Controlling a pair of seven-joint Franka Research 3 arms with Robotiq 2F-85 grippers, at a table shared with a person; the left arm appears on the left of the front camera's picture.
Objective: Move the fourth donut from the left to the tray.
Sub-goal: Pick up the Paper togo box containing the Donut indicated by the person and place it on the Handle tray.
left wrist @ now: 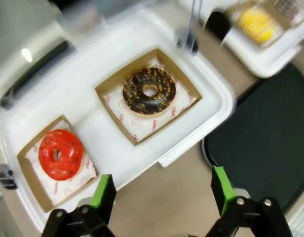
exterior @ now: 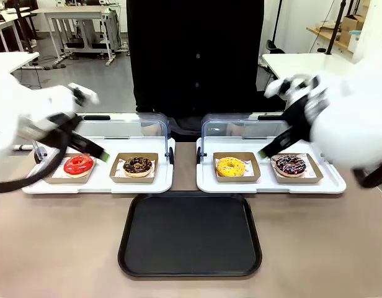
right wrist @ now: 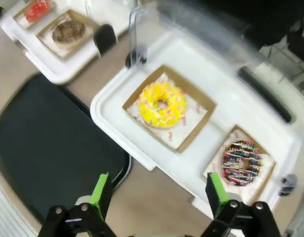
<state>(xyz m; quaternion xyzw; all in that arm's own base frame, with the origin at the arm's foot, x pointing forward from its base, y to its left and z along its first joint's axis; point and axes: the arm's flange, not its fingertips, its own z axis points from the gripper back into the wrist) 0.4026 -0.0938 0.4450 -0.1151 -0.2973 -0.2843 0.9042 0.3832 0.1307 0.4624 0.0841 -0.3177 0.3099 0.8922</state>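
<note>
The black tray (exterior: 190,233) lies nearest on the surface (exterior: 54,248). Just beyond it, the fourth donut (exterior: 291,165) sits in its brown holder (exterior: 312,177) at the right end of the right white display tray (exterior: 265,186), beside the yellow donut (exterior: 230,166). The right gripper (right wrist: 158,195) hovers over that display tray, fingers spread wide and empty, and the left gripper (left wrist: 159,192) is likewise open. The donut looks light and soft, with glaze that smears easily, so gripping the holder's opposite walls seems safest.
</note>
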